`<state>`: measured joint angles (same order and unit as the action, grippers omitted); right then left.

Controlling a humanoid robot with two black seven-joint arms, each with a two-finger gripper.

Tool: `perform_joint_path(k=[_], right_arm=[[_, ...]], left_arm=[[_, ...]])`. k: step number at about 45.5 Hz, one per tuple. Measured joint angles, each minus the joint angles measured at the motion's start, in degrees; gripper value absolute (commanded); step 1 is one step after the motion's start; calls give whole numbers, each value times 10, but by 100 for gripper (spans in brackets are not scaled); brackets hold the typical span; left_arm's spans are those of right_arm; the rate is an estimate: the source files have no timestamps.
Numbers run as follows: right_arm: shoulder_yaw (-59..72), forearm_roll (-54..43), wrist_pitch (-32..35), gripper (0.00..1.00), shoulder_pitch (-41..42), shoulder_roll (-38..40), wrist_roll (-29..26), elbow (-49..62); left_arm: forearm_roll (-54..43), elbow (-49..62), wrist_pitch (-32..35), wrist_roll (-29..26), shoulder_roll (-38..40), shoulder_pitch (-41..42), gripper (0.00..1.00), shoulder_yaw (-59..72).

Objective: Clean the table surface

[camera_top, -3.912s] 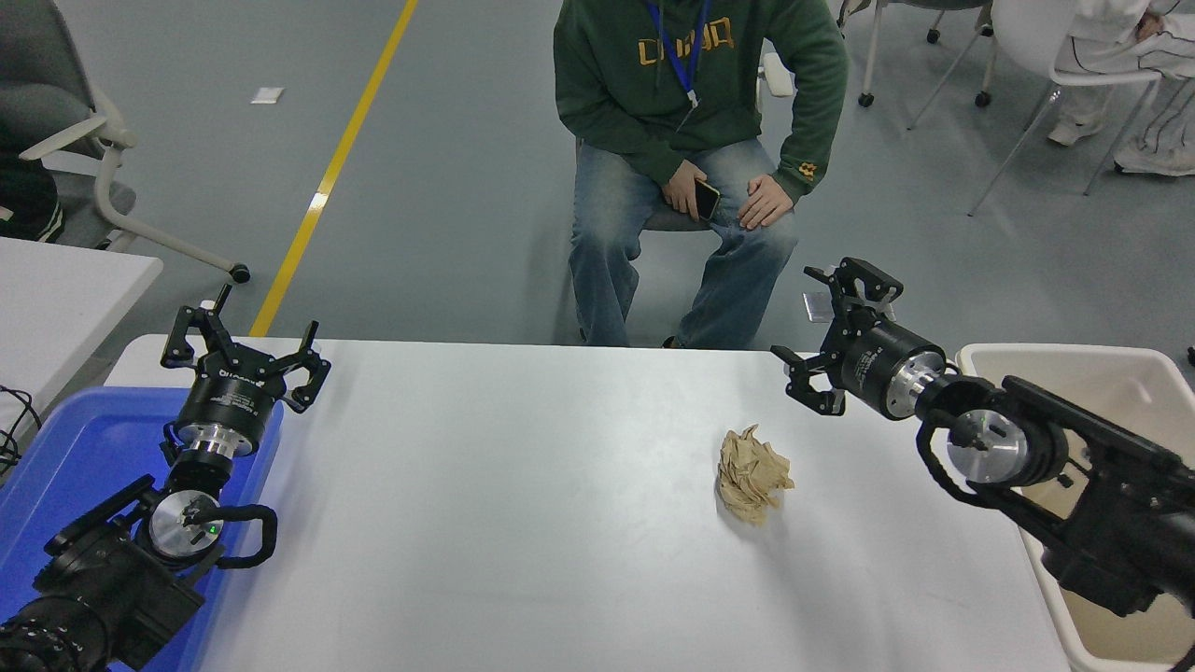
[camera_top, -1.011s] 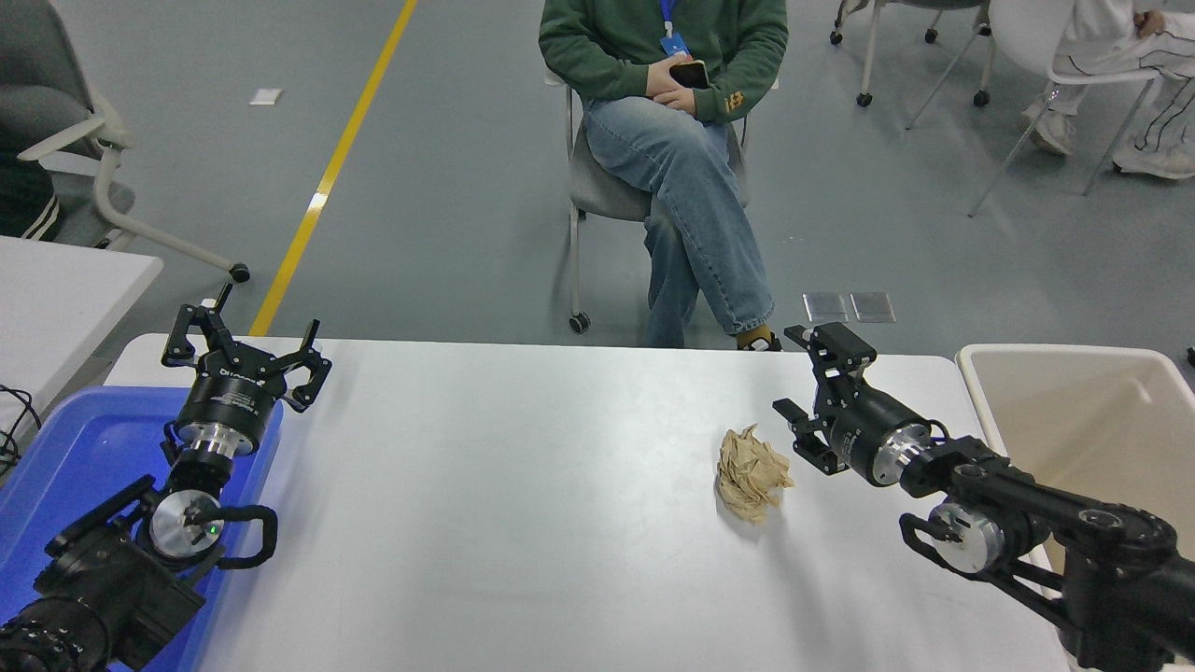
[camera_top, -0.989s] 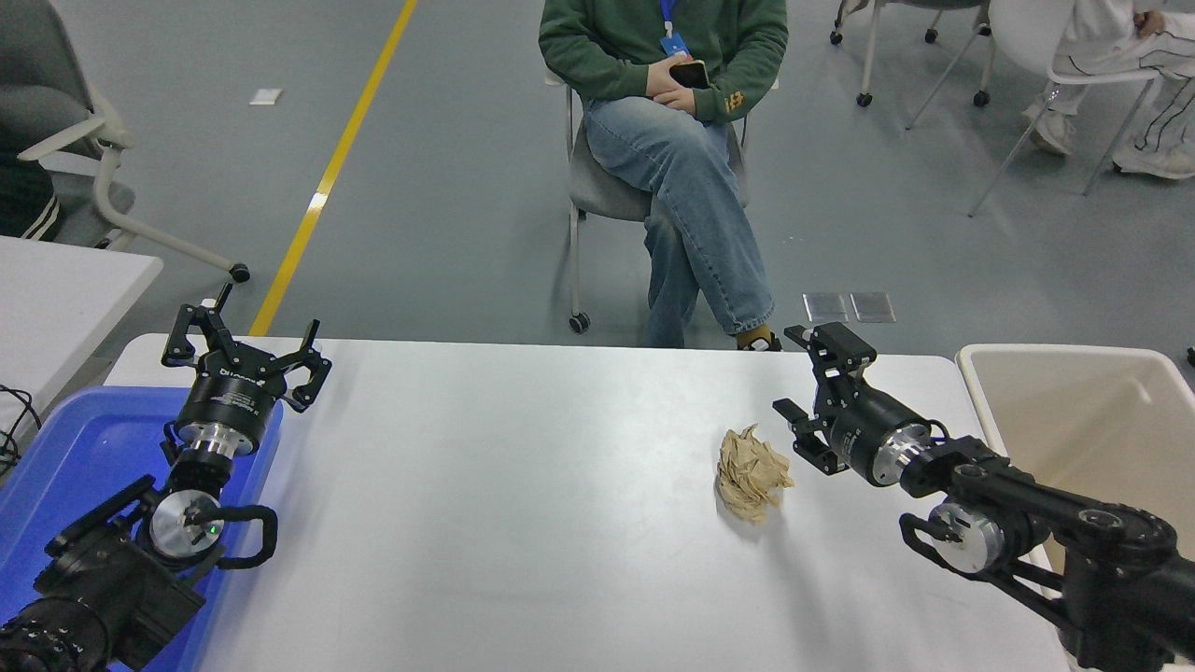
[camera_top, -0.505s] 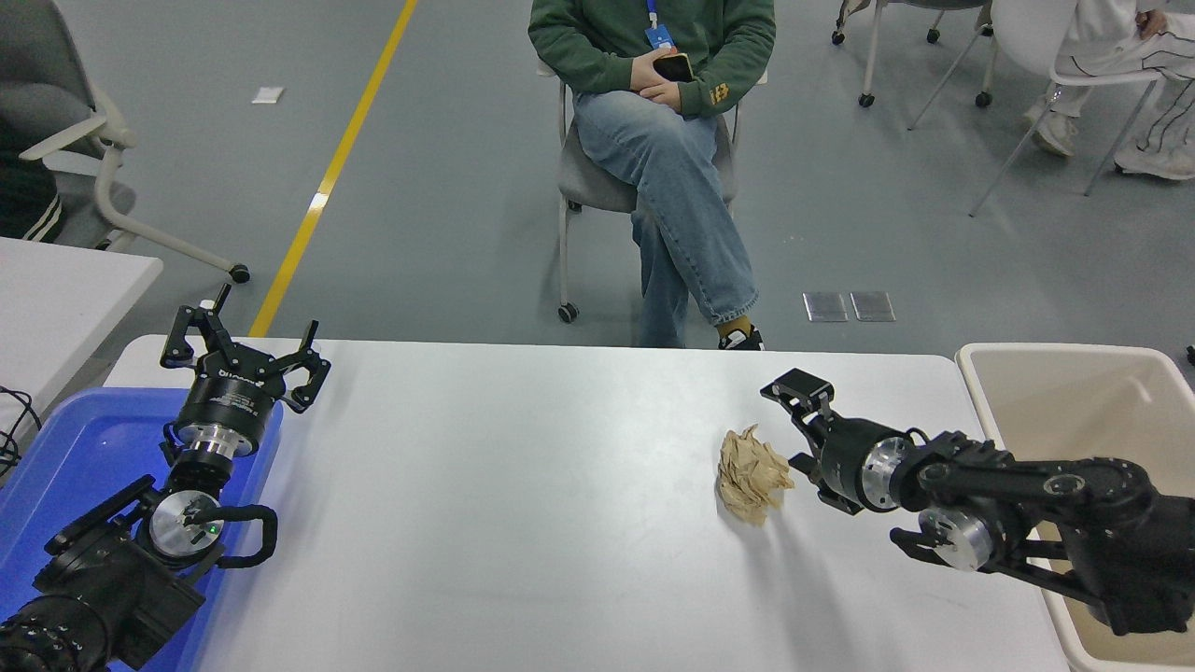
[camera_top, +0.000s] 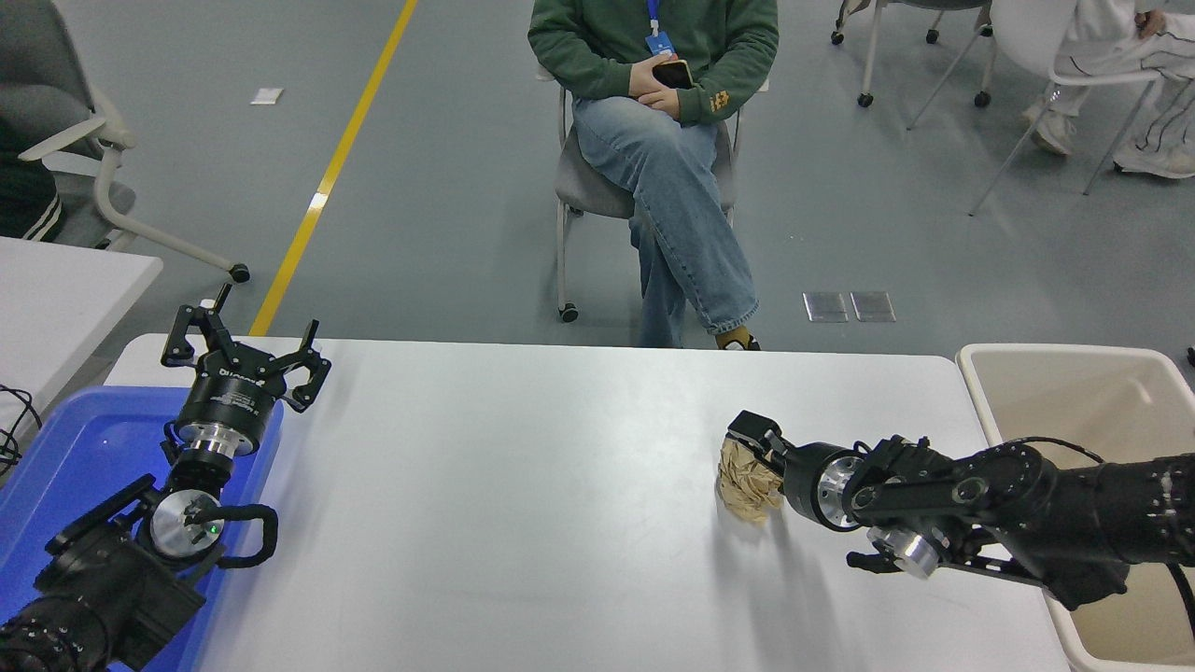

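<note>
The right gripper (camera_top: 752, 459) lay low over the table surface (camera_top: 523, 504), its fingers spread around a crumpled brown paper wad (camera_top: 744, 478) right of centre, whether touching it I could not tell. Wide bare tabletop stretched leftward to the left gripper (camera_top: 245, 345), parked open above a blue bin (camera_top: 65, 467). A beige bin (camera_top: 1074, 392) stood just past the table's right edge.

Matte white table surface (camera_top: 523, 485); crumpled brown paper (camera_top: 744, 478)

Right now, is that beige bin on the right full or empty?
Empty, as far as it shows: the bin has only bare beige walls in view. The right arm hides its near part.
</note>
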<state>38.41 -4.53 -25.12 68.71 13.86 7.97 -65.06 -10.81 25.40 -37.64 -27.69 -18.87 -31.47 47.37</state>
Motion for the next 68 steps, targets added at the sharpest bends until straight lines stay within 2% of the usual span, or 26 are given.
perform_joint_path(k=[12, 32, 38, 39, 41, 42, 43, 44, 68], right_arm=[[49, -30, -1, 99, 7, -44, -1, 40], [85, -118, 7, 97, -21, -64, -2, 111], [88, -149, 8, 75, -29, -70, -3, 126], [88, -153, 8, 67, -30, -71, -3, 127], [89, -163, 8, 43, -31, -73, -3, 130], [89, -167, 8, 25, -32, -74, -3, 131], [89, -172, 9, 3, -32, -75, -3, 132], [89, -175, 10, 0, -32, -76, -3, 133], [77, -175, 59, 0, -25, -56, -3, 135]], left_arm=[[0, 0, 0, 0, 0, 0, 100, 0], [0, 0, 0, 0, 0, 0, 100, 0], [0, 0, 0, 0, 0, 0, 100, 0], [0, 0, 0, 0, 0, 0, 100, 0], [0, 0, 0, 0, 0, 0, 100, 0], [0, 0, 0, 0, 0, 0, 100, 0], [0, 0, 0, 0, 0, 0, 100, 0], [0, 0, 0, 0, 0, 0, 100, 0], [0, 0, 0, 0, 0, 0, 100, 0]])
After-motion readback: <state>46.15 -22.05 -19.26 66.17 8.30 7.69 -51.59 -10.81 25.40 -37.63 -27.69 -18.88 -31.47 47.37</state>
